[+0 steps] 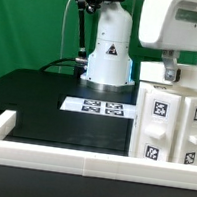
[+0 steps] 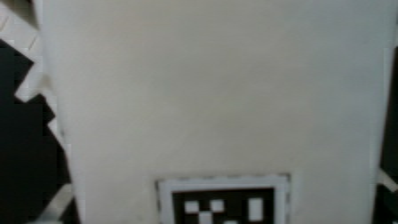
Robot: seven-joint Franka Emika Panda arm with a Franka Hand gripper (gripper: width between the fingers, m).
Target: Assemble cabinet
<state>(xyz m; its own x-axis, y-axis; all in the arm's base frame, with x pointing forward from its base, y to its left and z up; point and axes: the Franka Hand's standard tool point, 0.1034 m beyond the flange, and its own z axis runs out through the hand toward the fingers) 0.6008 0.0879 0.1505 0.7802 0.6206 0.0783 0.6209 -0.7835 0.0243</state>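
Cabinet [image 1: 168, 126] upright on black bench [image 1: 35, 103], just beside the marker board [image 1: 103, 108], on the exterior view's right of it. Several square tags on the faces turned to the camera.

Claw [image 1: 185, 76] at the cabinet top, fingers down at it. Clenched or released: cannot tell.

Wrist view: white cabinet face fills the frame, one tag [image 2: 222, 203] showing.

The white plastic boxy cabinet [image 1: 172, 121] carries black-and-white square marker tags [image 1: 159, 108] on its faces. The flat counter [image 1: 45, 105] is plain black, its long rim [image 1: 58, 160] white. The thin marker board [image 1: 103, 108] is white with black-patterned squares. The backdrop [image 1: 31, 22] is green.
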